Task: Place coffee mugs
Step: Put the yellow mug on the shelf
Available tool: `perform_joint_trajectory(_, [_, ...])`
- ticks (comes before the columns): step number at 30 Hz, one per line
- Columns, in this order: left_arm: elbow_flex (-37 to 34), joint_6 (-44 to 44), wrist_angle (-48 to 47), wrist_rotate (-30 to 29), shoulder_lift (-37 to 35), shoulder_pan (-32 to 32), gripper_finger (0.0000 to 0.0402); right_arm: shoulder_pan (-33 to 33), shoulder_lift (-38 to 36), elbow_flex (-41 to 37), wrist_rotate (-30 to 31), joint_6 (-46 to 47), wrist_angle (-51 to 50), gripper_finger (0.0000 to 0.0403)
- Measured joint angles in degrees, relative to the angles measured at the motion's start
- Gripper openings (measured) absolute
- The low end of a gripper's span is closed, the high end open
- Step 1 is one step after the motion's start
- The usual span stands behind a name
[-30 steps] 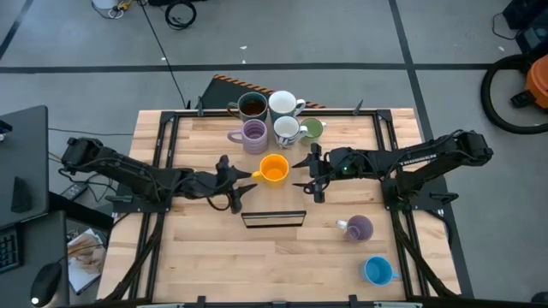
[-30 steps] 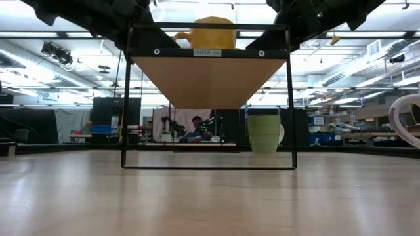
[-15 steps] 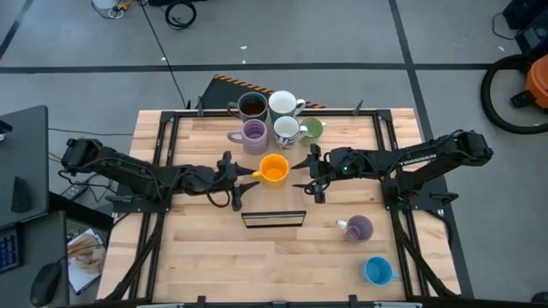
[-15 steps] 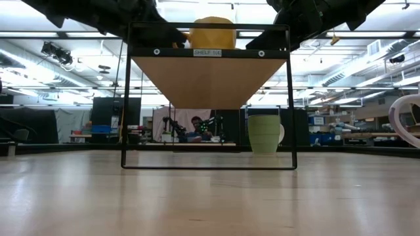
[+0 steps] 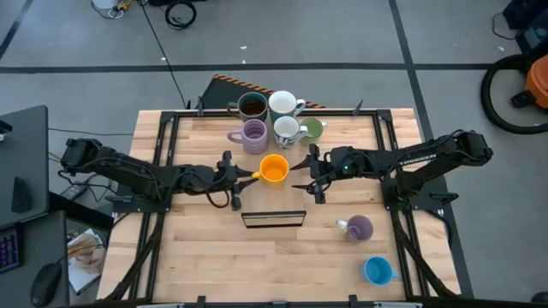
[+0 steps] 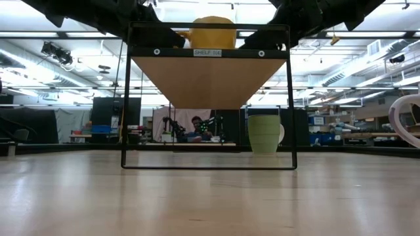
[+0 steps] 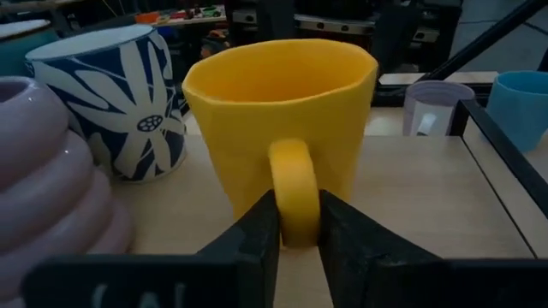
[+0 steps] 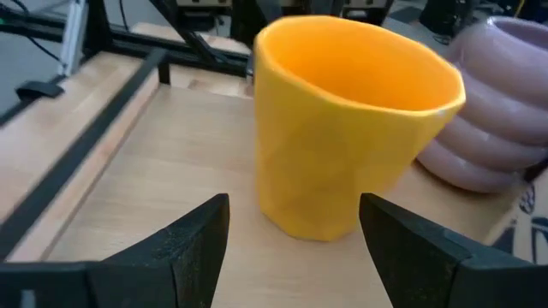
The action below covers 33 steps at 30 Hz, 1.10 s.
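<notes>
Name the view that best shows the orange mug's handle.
Left wrist view: the orange mug's handle sits pinched between the left gripper fingers. The high view shows it tiny; the low view shows only part of it, and the right wrist view only the body.

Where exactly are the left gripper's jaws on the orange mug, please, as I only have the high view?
Observer: The left wrist view shows the left gripper with its jaws pinching the handle of the round yellow-orange ceramic mug.
Operator: Thank you. Is the right gripper gripping it too?
Observer: No. In the right wrist view the right gripper has its jaws part open, just short of the mug's body.
Operator: Is the mug on the table?
Observer: The low view shows it standing on a raised wooden shelf in a black frame.
</notes>
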Motion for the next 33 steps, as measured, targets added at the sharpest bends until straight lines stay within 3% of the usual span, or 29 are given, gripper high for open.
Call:
perform_joint_trajectory(4, [0.00,0.82,-0.58,-0.70,-0.51,-0.04,0.0061,-0.19,0.02,0.00,-0.56,0.21,0.98,0.0268])
perform_joint_trajectory(10, [0.00,0.58,-4.01,-3.69,-2.41,0.01,0.0070,-0.17,0.02,0.00,-0.56,0.10,0.95,0.0268])
perform_joint_trajectory(18, [-0.02,-1.89,-15.21,-4.66,-9.94,1.14,0.0068,-0.05,0.02,0.00,-0.56,0.40,0.62,0.0268])
perform_joint_trajectory(33, [-0.02,-2.70,-21.88,1.33,-13.30,8.33,0.0070,0.32,0.02,0.00,-0.59,0.35,0.53,0.0268])
